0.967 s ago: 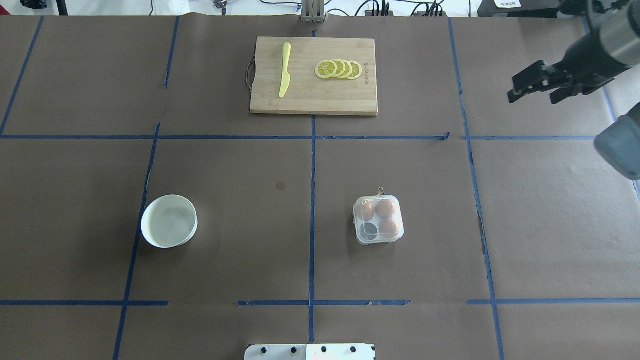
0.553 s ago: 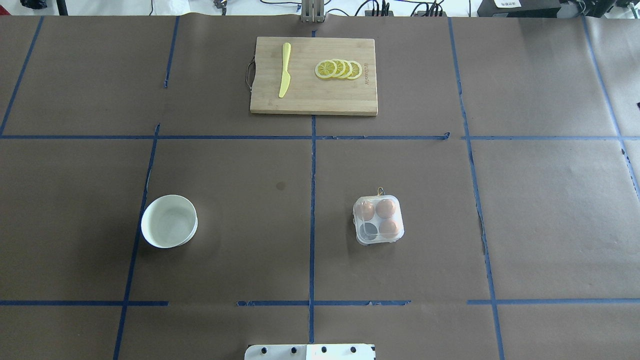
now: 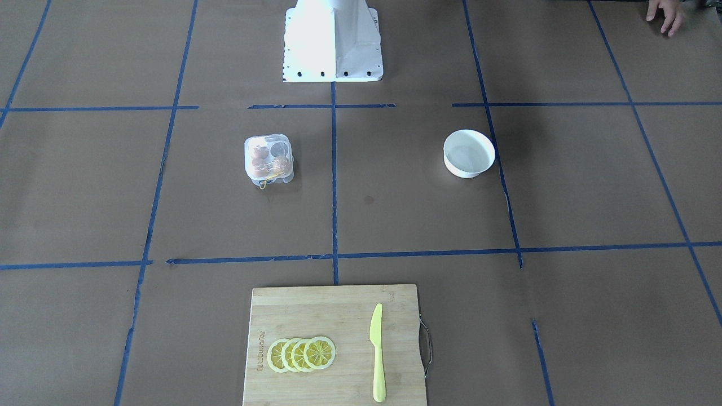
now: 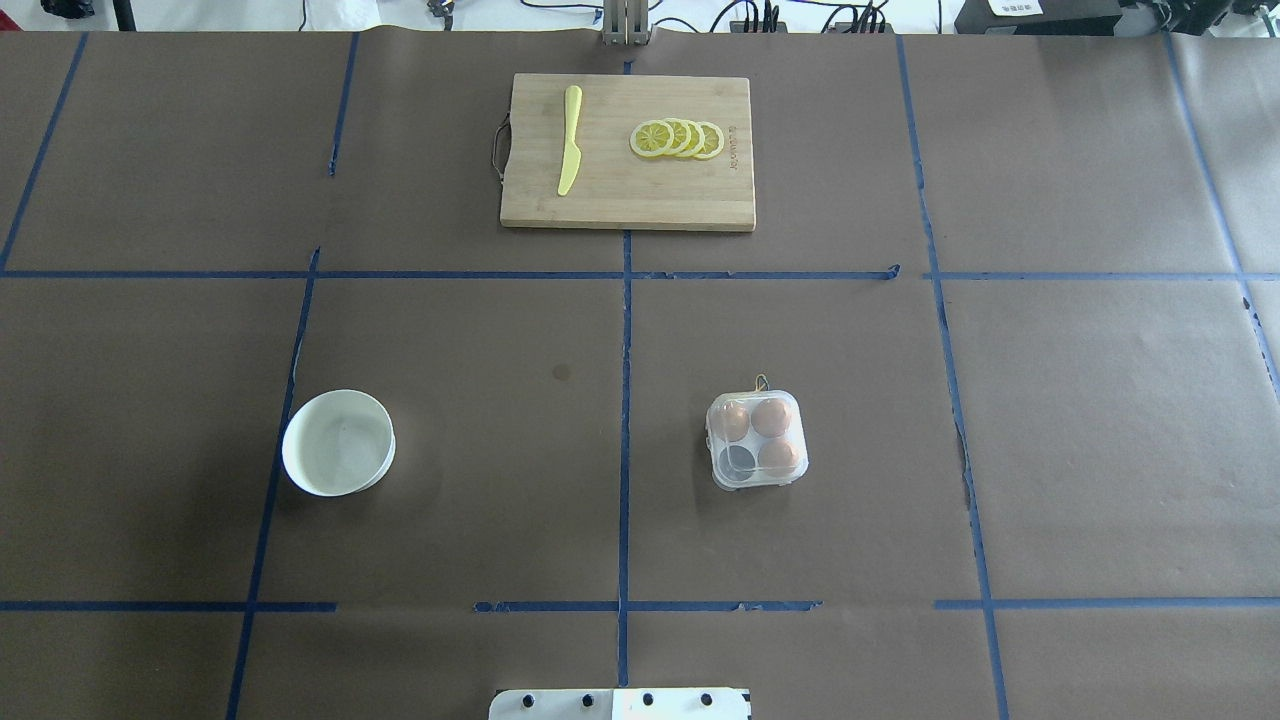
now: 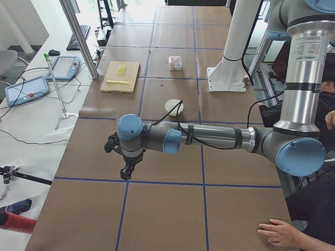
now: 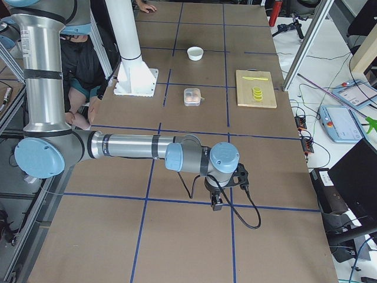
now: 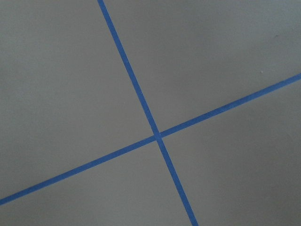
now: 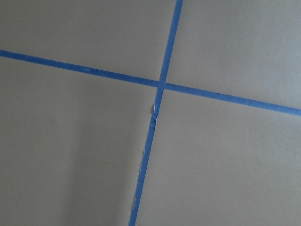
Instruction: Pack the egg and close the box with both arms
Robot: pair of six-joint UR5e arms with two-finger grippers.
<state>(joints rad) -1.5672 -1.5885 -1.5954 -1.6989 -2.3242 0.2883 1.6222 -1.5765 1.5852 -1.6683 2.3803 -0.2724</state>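
Observation:
The clear box [image 4: 757, 440] stands right of the table's middle, its lid down over the cups as far as I can tell. It holds three brown eggs [image 4: 771, 416], and the near-left cup is bare. It also shows in the front view [image 3: 269, 159]. No egg lies outside it. My left gripper [image 5: 125, 172] hangs well above the table's left end and shows only in the left side view. My right gripper [image 6: 216, 203] hangs well above the right end and shows only in the right side view. Both are open. Both wrist views show only brown paper and blue tape.
A white bowl [image 4: 338, 443] stands at the left. A wooden cutting board [image 4: 628, 190] at the far middle carries lemon slices [image 4: 678, 138] and a yellow knife [image 4: 569, 140]. The white base block [image 3: 333, 39] is at the robot's edge. An operator's hand [image 5: 282, 232] rests on the table.
The right gripper was at the overhead view's upper right a second ago and has left that view. The box, bowl and board have not moved.

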